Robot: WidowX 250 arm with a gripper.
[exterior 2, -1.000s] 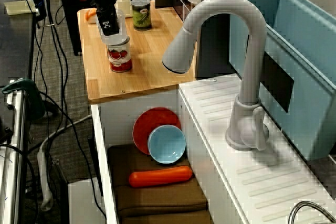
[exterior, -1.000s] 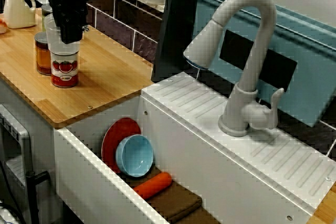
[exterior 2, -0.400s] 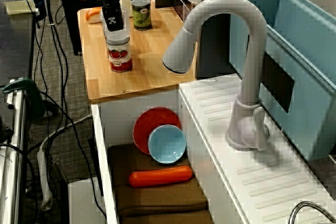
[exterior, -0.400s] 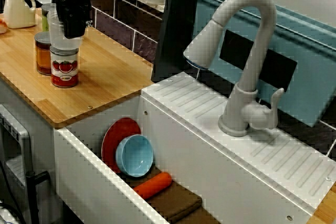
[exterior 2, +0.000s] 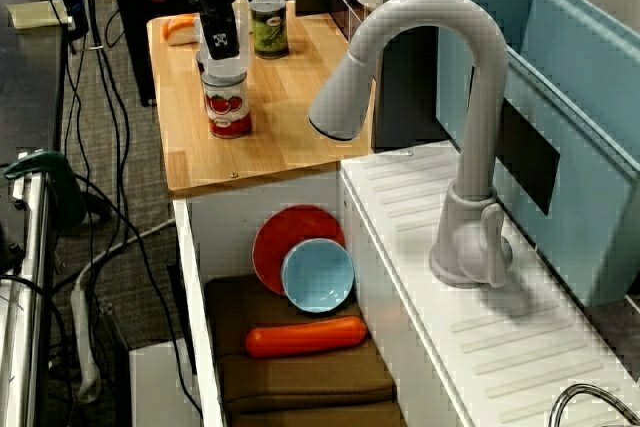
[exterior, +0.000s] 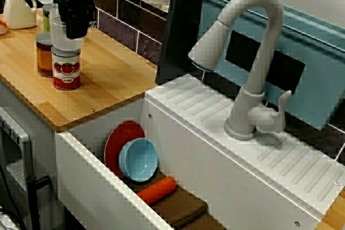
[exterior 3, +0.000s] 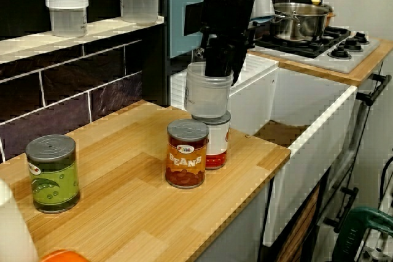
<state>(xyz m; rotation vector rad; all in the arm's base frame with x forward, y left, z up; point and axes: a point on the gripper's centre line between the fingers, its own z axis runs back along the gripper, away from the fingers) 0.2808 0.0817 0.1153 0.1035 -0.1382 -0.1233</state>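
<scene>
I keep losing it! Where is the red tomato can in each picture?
View over the sink: tomato can, left.
View along the counter: tomato can, upper left.
View towards the stove: tomato can, centre, half behind the beans can.
Shared landmark: clear cup right above it.

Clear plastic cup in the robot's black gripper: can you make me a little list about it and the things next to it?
Holder: black gripper, closed on the rim of the clear plastic cup
Cup pose: upright
Below cup: red-and-white tomato can; touching or a gap, cannot tell
Beside that can: brown beans can, right next to it
Farther off: green-labelled can
Surface: wooden counter
</scene>
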